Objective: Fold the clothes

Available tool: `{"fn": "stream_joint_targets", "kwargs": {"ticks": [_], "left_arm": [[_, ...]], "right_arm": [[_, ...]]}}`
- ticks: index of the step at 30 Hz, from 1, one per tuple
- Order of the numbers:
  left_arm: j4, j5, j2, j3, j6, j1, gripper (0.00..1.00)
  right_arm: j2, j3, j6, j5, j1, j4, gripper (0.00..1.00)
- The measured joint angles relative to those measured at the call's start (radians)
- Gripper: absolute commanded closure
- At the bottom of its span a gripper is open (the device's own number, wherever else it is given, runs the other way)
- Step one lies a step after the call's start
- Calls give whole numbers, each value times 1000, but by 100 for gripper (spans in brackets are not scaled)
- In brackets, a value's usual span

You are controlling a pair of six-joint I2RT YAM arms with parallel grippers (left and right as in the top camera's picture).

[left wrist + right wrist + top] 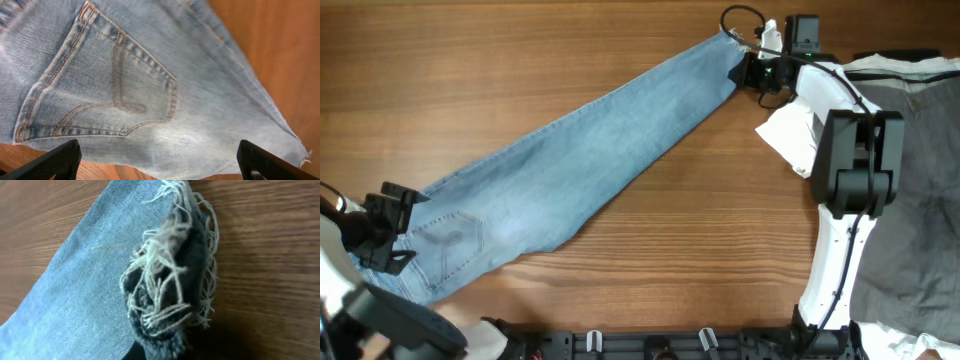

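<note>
My right gripper (745, 65) pinches the jeans' (570, 160) far-edge hem (165, 295) for folding. My left gripper (405, 228) gapes wide over the pocket (100, 85).

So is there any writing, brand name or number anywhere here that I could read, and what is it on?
None: no text can be read in any view.
The jeans show only orange stitching on the back pocket, with no tag or brand patch in view.
The frayed hem is just loose threads.
The right arm shows no legible lettering from overhead.
</note>
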Motion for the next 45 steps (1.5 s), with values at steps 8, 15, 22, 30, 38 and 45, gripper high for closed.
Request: {"fn": "stream_joint_targets", "kwargs": {"ticks": [8, 15, 22, 30, 38, 45], "left_arm": [[-13, 12, -248, 3, 24, 0, 0], [-27, 77, -281, 3, 24, 0, 0], [-37, 84, -281, 3, 24, 0, 0], [-38, 85, -281, 3, 24, -1, 0], [-42, 85, -281, 3, 24, -1, 0], [-42, 85, -281, 3, 24, -1, 0]], "right_arm": [[-262, -1, 80, -65, -248, -14, 96], [-537, 18, 110, -102, -296, -8, 96], [-595, 23, 85, -164, 138, -273, 96], [-558, 8, 55, 159, 683, -248, 96], [-378, 0, 55, 198, 738, -262, 96], [-372, 0, 14, 157, 792, -320, 36]]}}
